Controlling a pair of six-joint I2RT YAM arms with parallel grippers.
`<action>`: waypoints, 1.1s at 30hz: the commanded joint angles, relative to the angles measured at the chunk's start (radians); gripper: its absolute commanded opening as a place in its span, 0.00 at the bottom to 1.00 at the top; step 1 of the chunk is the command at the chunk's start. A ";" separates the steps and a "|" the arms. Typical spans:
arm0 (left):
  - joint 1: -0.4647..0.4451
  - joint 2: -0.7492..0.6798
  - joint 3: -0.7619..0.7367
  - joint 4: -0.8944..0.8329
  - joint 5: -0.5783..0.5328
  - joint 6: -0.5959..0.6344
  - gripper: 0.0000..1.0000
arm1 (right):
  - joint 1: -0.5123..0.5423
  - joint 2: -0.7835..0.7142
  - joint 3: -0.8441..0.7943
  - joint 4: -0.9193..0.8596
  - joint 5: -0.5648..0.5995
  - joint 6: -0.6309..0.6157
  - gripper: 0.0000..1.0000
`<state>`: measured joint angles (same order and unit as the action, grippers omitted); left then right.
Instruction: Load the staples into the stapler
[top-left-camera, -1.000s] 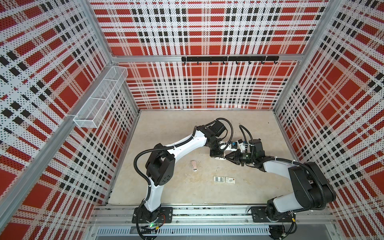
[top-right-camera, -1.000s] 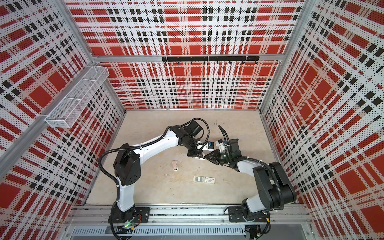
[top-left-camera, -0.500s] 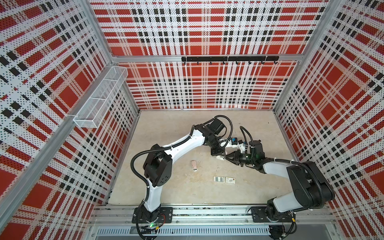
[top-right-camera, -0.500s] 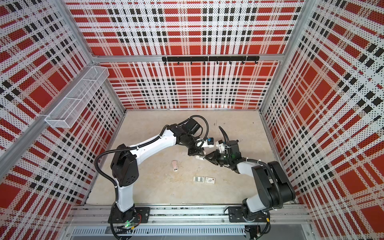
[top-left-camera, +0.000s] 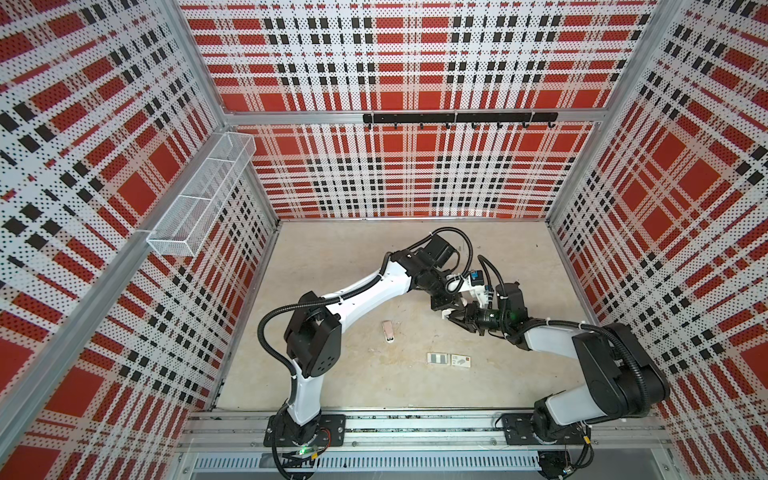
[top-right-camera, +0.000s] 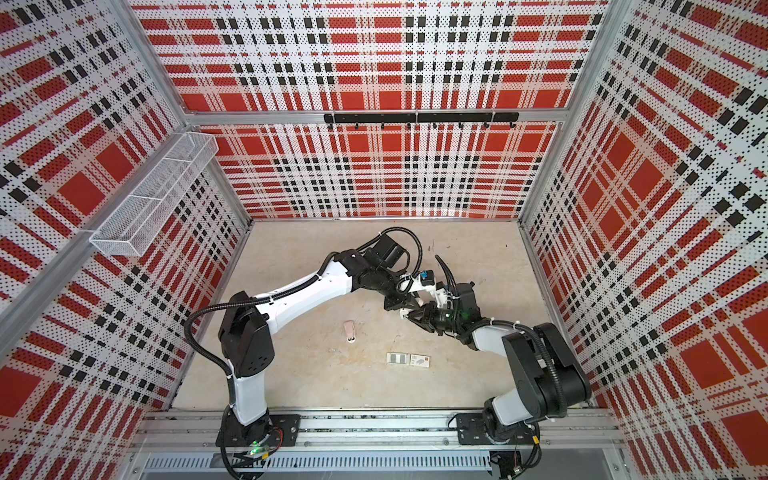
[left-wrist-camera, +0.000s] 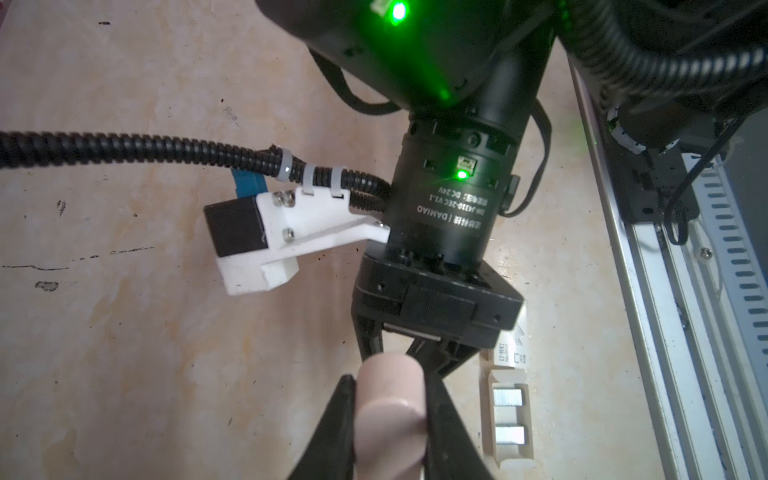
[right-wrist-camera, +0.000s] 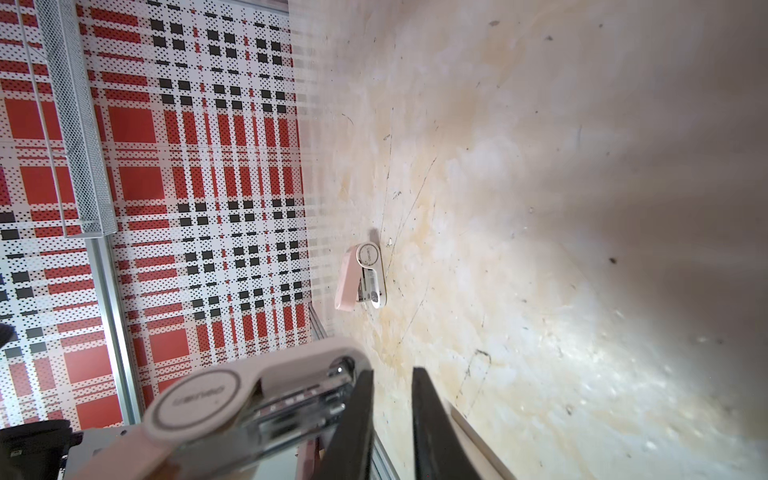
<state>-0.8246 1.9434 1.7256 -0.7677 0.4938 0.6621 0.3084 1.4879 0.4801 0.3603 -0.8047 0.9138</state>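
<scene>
A pale pink stapler (left-wrist-camera: 390, 424) sits between the fingers of my left gripper (left-wrist-camera: 390, 378), which is shut on it. Its hinged end and shiny open magazine (right-wrist-camera: 291, 411) lie right against one finger (right-wrist-camera: 353, 419) of my right gripper (right-wrist-camera: 392, 372). The right gripper's jaws stand a narrow gap apart with only floor showing between them. In both top views the two grippers (top-left-camera: 444, 309) (top-left-camera: 454, 318) meet above mid-floor. The staples (left-wrist-camera: 508, 397) lie as silvery strips in a small white tray (top-left-camera: 438, 358), beside the printed sleeve (top-left-camera: 460, 360).
A second pink stapler (top-left-camera: 387, 331) (right-wrist-camera: 361, 276) lies on the beige floor, left of the tray. A wire basket (top-left-camera: 199, 199) hangs on the left wall and a black hook rail (top-left-camera: 457, 118) on the back wall. An aluminium rail (top-left-camera: 415, 419) runs along the front edge.
The left arm has shifted slightly to the right, stapler still in its grip. The right gripper stays close against the stapler, and its jaws look a little narrower.
</scene>
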 joint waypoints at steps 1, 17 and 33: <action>-0.001 -0.027 0.001 0.033 0.014 -0.014 0.16 | 0.006 -0.053 -0.009 0.041 0.010 -0.008 0.26; 0.143 -0.013 0.013 -0.029 0.362 -0.101 0.17 | -0.079 -0.512 -0.034 -0.302 0.013 -0.307 0.50; 0.160 0.089 0.142 -0.219 0.667 -0.101 0.18 | 0.035 -0.521 0.101 -0.373 0.075 -0.422 0.55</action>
<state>-0.6724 2.0151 1.8194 -0.9379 1.0801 0.5617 0.3309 0.9562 0.5480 -0.0311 -0.7319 0.5194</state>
